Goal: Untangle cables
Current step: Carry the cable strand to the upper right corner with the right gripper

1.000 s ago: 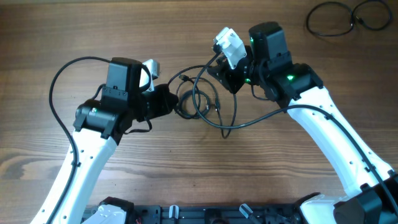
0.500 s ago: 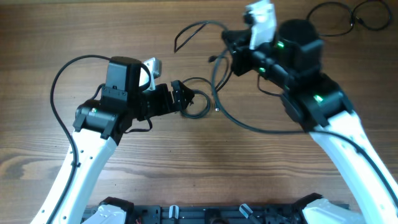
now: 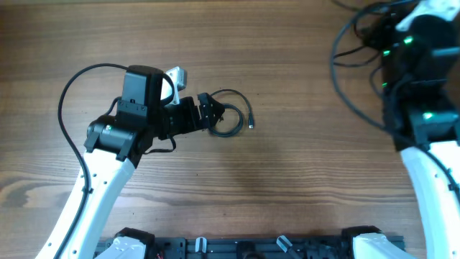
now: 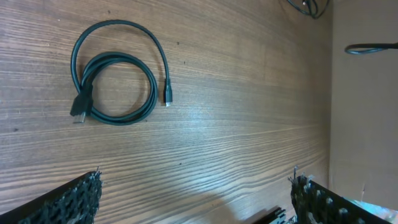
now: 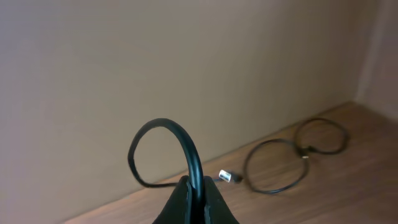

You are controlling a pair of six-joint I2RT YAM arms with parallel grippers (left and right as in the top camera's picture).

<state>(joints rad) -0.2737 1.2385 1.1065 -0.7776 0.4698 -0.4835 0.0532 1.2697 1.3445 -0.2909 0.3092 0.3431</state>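
One black cable [image 3: 244, 101] lies coiled on the wooden table near the middle; in the left wrist view this cable [image 4: 124, 121] is a loose ring with a plug at each end. My left gripper [image 3: 213, 114] hovers at the coil's left edge, open and empty, and the coil lies ahead of its fingers [image 4: 68, 199]. My right arm [image 3: 420, 65] reaches into the far right corner, where its fingers do not show from overhead. In the right wrist view my right gripper [image 5: 196, 190] is shut on another black cable [image 5: 194, 160] that arches up out of the jaws.
A further thin cable [image 5: 273, 192] lies in two loops on the table by a beige wall, with a white plug [image 5: 225, 177] beside it. Thick black wires hang from both arms. The table's right edge [image 4: 329, 93] meets a bare wall.
My left gripper opened and let go of the cable that my right gripper now holds. My right arm swung from the middle to the far right corner, carrying its cable away from the tangle.
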